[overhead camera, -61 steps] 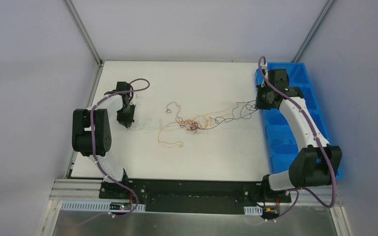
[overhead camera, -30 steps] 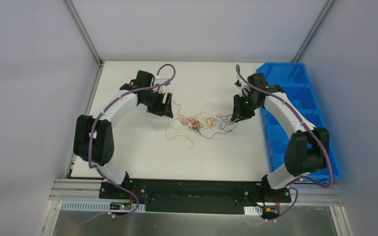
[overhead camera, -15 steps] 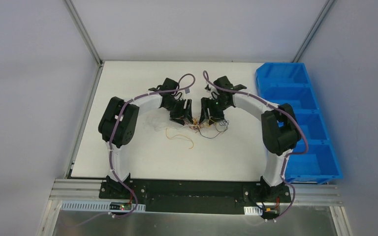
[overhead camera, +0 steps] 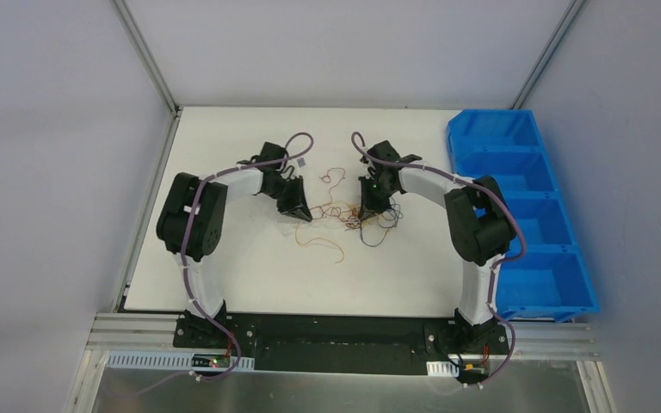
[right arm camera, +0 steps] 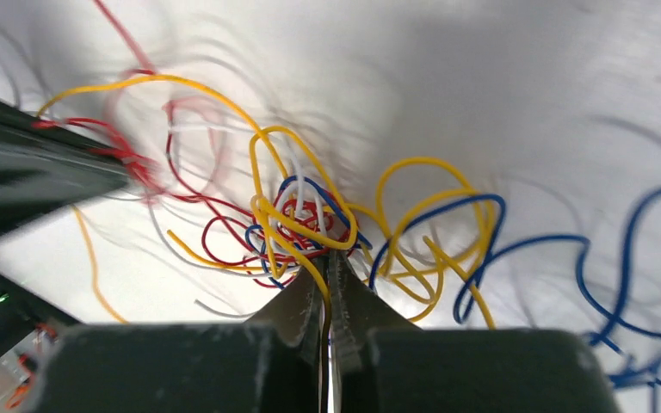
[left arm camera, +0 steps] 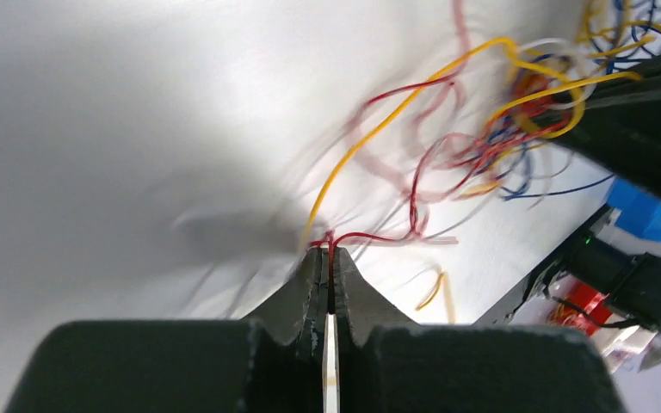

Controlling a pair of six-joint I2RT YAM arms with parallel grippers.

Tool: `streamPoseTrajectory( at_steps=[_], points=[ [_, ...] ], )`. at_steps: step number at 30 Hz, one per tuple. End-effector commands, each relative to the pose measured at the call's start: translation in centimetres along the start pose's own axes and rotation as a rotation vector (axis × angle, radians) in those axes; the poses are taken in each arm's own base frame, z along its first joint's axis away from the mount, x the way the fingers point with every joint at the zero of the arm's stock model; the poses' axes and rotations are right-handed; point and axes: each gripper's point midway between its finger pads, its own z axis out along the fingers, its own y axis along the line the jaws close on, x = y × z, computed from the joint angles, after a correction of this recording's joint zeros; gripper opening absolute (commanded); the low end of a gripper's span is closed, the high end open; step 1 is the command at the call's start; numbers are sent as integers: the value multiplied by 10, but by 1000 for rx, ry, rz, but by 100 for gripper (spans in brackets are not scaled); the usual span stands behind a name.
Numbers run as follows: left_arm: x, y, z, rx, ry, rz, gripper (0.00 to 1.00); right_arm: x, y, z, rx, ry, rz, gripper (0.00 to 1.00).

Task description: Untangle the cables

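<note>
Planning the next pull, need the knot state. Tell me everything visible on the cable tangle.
The cable tangle is a loose clump of hair-thin flexible wires, yellow, red, blue and white, lying on the white table. A tighter knot sits mid-clump; loops and free ends trail outward. The left claw is shut on a red strand at one side; the right claw is shut on yellow loops by the knot.

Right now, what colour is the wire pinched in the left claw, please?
A red wire, clearest in the left wrist view.
</note>
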Motion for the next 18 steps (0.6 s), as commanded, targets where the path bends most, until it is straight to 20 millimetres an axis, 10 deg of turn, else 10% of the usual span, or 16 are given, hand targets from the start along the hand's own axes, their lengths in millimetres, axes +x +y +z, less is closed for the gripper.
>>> streamPoseTrajectory(
  at_steps=[1,8,18],
  points=[
    [-18,48,-70,-108,-155,-62,0,18,-77,-35,258,-2,1,0],
    [-32,99,-154,-207,-293,-60,0,40,-85,-72,146,45,9,0],
    [-83,113,-279,-255,-561,-34,0,50,-99,-104,179,50,-34,0]
  ],
)
